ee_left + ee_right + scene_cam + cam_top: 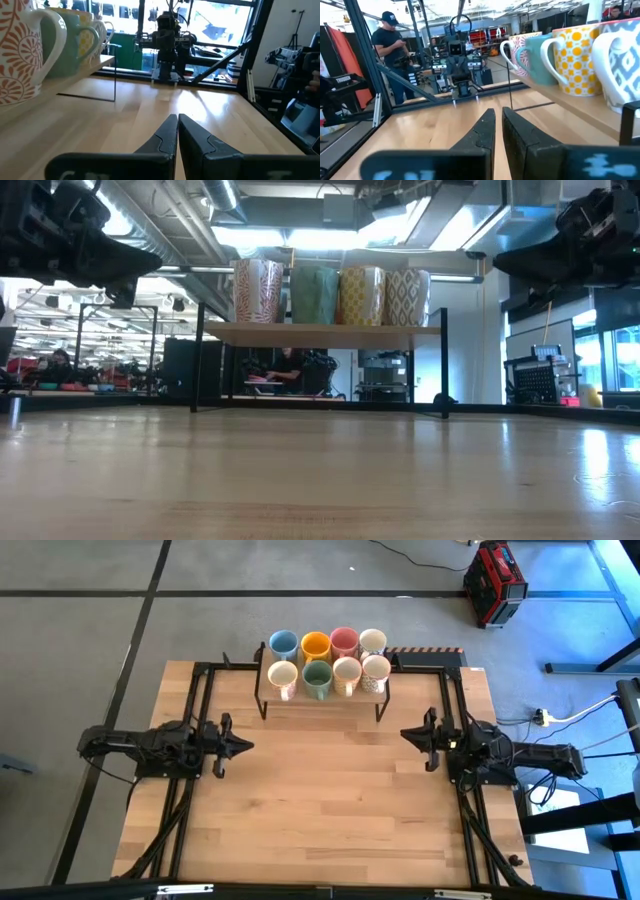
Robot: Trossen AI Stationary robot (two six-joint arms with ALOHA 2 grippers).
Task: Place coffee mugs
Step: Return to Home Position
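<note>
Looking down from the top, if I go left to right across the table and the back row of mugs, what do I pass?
Left gripper → blue mug → orange-yellow mug → pink mug → white mug → right gripper. The front-row mugs line up with these, so I skipped them.

Premises: robotics lab in an open industrial hall.
Floor: grey concrete floor (80, 630) marked with dark tape lines.
Ceiling: exposed ducting (180, 220) and bright strip lights (330, 238).
Rig: wooden table (330, 810) with a black frame (425, 668); two dark arms, left gripper (243, 747) and right gripper (408, 733).
Surroundings: red equipment case (494, 582), loose cables (575, 712), further benches of gear.
Occupants: person in a cap (390, 45) standing beyond the table.
</note>
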